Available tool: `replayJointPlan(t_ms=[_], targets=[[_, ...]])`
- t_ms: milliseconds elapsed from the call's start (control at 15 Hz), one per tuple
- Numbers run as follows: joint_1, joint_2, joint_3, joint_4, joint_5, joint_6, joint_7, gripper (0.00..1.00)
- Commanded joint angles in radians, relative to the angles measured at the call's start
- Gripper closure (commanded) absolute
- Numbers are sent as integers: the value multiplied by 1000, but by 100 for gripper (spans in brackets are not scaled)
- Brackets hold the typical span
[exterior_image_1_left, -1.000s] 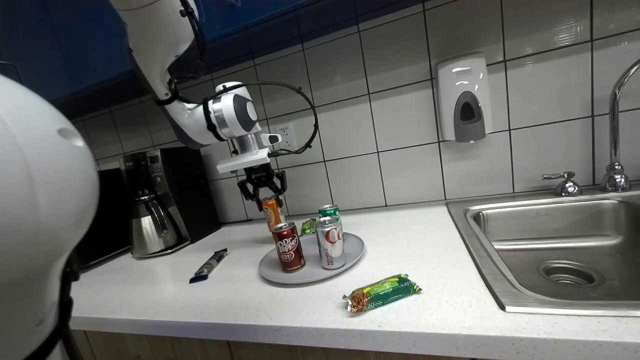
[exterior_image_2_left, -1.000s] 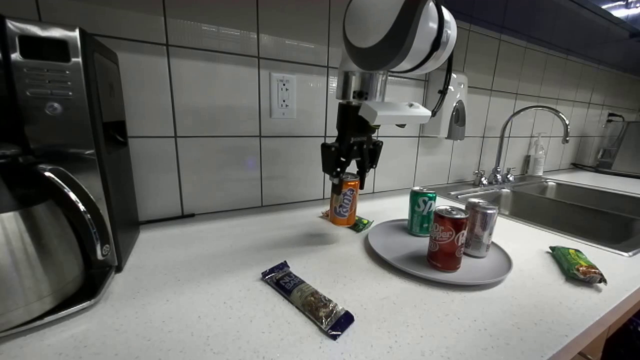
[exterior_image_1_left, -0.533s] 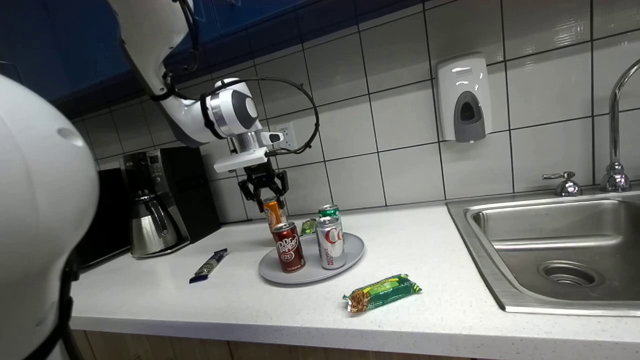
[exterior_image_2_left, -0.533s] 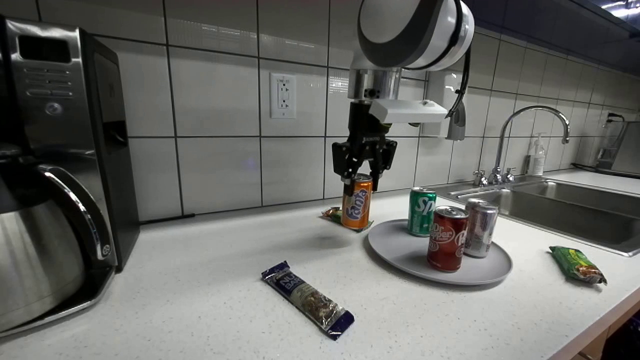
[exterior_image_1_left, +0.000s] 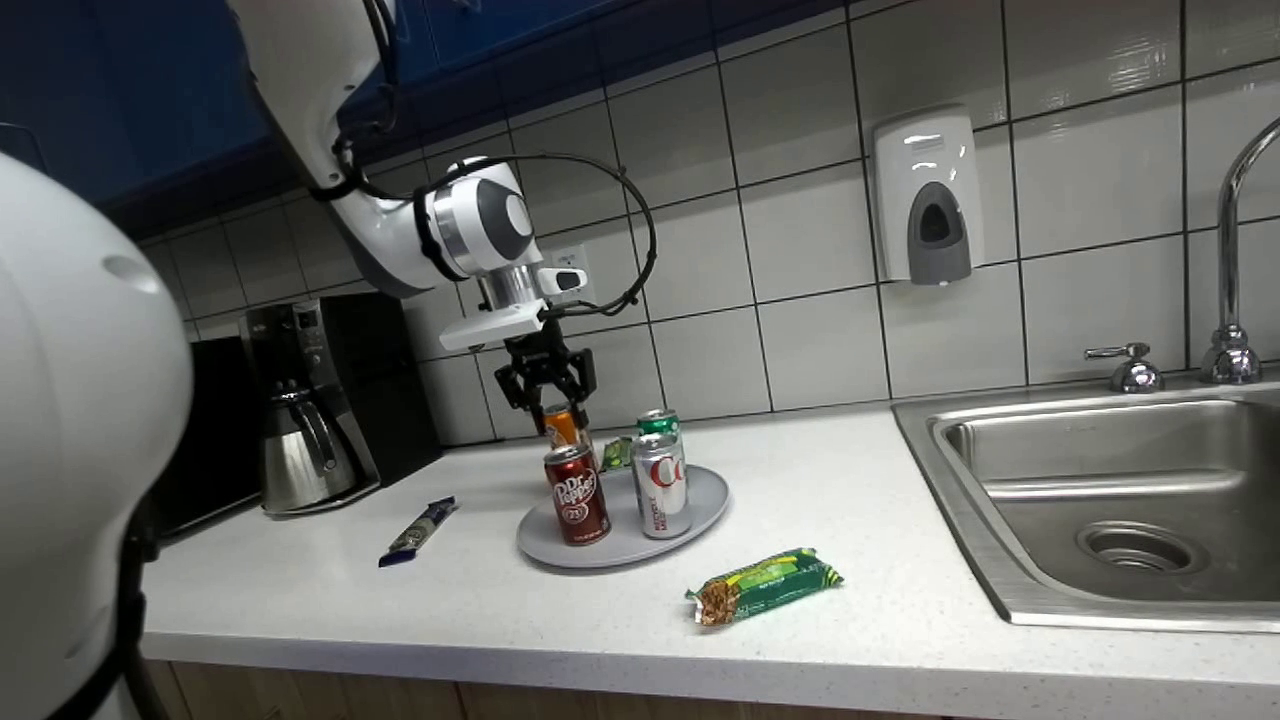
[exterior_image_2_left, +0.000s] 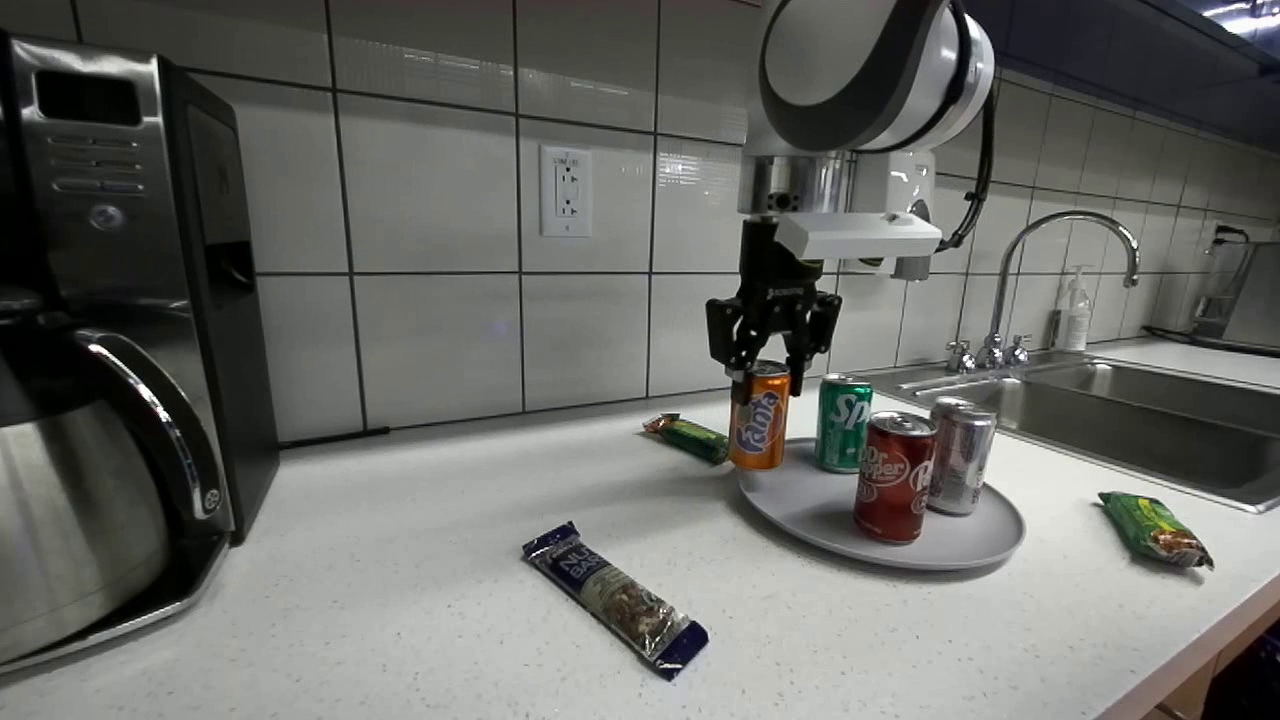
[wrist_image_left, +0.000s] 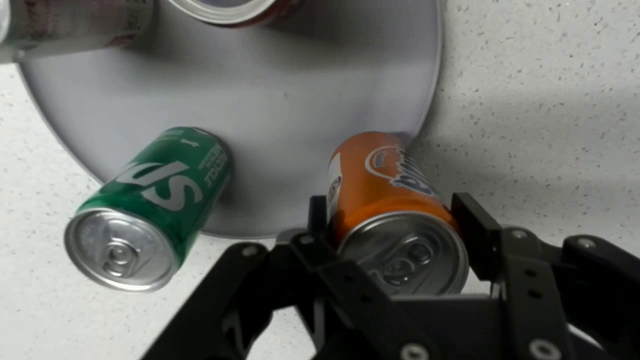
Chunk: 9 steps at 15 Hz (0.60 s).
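Observation:
An orange Fanta can (exterior_image_2_left: 760, 432) is upright between the fingers of my gripper (exterior_image_2_left: 770, 388), which is shut on it near its top. From the wrist view, the gripper (wrist_image_left: 392, 220) has one finger on each side of the can (wrist_image_left: 385, 185). The can's base overlaps the edge of a round grey plate (wrist_image_left: 280, 100); whether it touches cannot be told. On that plate stand a green Sprite can (exterior_image_2_left: 842, 425), a dark red Dr Pepper can (exterior_image_2_left: 893, 485) and a silver Diet Coke can (exterior_image_1_left: 662, 490). Dr Pepper hides the Fanta can's lower part in an exterior view.
A green-wrapped bar (exterior_image_2_left: 690, 438) lies just behind the Fanta can, near the tiled wall. Towards the coffee maker (exterior_image_2_left: 130, 300) is a blue nut bar (exterior_image_2_left: 615, 600). Another green packet (exterior_image_1_left: 765, 588) lies near the counter's front edge, beside the steel sink (exterior_image_1_left: 960, 520).
The gripper has carried the Fanta can sideways towards the plate and slightly lower, from above the counter to the plate's edge beside the Sprite can. The other cans and bars have stayed put.

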Motion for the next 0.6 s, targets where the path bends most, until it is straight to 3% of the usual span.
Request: replayJointPlan(t_ms=[0,533], targets=[[-20,-58,-1,-50,-25,-2,58,62],[-31,-82,-16,-100,-22,-12,127,62]])
